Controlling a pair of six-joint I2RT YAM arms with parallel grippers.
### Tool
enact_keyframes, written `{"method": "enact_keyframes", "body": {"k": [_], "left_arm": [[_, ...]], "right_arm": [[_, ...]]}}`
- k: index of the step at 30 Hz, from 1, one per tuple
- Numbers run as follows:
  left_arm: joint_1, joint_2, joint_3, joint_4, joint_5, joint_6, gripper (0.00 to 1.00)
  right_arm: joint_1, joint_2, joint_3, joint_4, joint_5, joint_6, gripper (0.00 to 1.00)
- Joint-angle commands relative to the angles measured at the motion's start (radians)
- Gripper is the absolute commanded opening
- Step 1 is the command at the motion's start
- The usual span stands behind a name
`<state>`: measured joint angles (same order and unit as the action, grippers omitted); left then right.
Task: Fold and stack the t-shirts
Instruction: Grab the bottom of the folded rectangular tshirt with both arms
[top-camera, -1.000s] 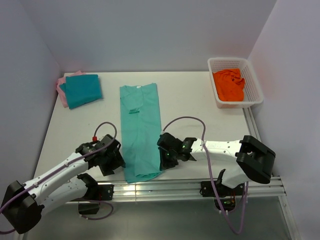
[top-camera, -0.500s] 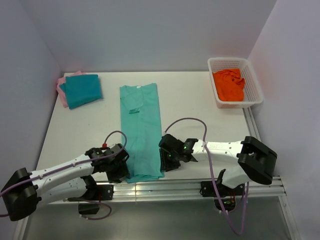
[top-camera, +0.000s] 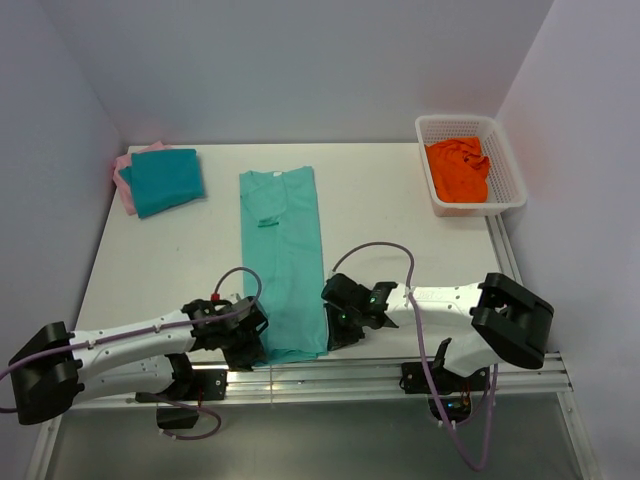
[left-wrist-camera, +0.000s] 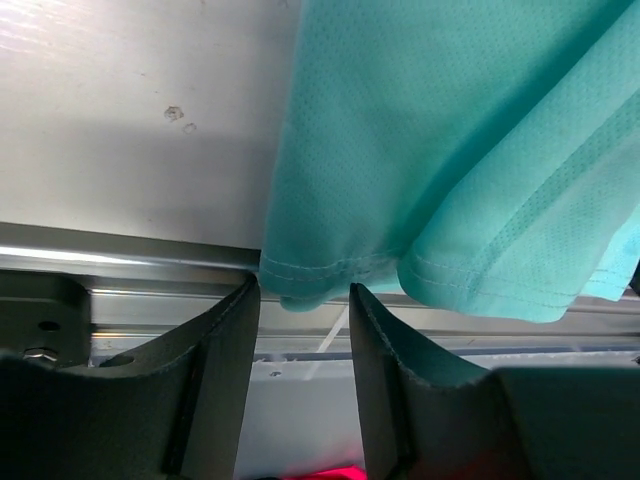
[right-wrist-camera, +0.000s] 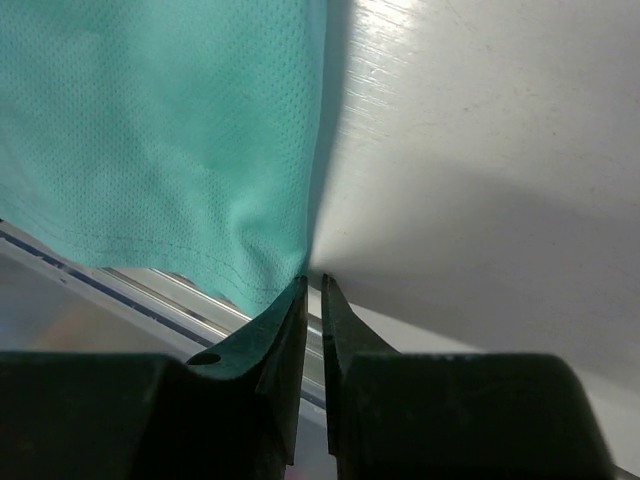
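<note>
The mint-green t-shirt (top-camera: 283, 250) lies as a long narrow strip down the table's middle, its hem hanging over the near edge. My left gripper (top-camera: 258, 345) is open at the hem's left corner; in the left wrist view (left-wrist-camera: 300, 285) the hem (left-wrist-camera: 330, 280) hangs just between the fingertips. My right gripper (top-camera: 332, 335) is at the hem's right corner. In the right wrist view (right-wrist-camera: 312, 280) its jaws are nearly closed, with the shirt's edge (right-wrist-camera: 280, 270) just left of the tips. The folded teal t-shirt (top-camera: 165, 180) lies on the pink one (top-camera: 123, 175) at the far left.
A white basket (top-camera: 505, 150) holding an orange cloth (top-camera: 458, 170) stands at the far right. A metal rail (left-wrist-camera: 120, 265) runs along the table's near edge under both grippers. Walls close in the left, back and right sides.
My left gripper has moved right and toward the near edge, reaching the hem's left corner. My right gripper has shifted slightly toward the near edge at the hem's right corner.
</note>
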<state>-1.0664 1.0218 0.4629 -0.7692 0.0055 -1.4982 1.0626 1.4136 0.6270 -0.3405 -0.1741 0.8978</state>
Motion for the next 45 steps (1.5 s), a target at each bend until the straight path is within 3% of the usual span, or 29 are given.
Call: {"method": "enact_keyframes", "body": {"k": [1,7,12,35,45], "left_arm": [[-0.006,-0.015,-0.012,-0.024,-0.097,-0.045,0.46],[-0.007,-0.081,0.089,-0.123,-0.142,-0.034,0.50],[-0.007,-0.085,0.117,-0.154,-0.159,-0.027,0.50],[-0.007,-0.071,-0.010,-0.073,-0.168,-0.059,0.49],[-0.007,-0.092,0.020,-0.096,-0.188,-0.048,0.47]], "right_arm": [[0.005,-0.002,-0.010,0.021,0.005,-0.008,0.19],[0.005,-0.096,-0.001,-0.044,0.031,0.001,0.44],[0.004,-0.146,-0.001,-0.081,0.045,-0.003,0.45],[0.002,0.030,0.020,0.029,-0.021,-0.020,0.43],[0.002,-0.085,-0.016,-0.012,0.019,-0.005,0.42]]}}
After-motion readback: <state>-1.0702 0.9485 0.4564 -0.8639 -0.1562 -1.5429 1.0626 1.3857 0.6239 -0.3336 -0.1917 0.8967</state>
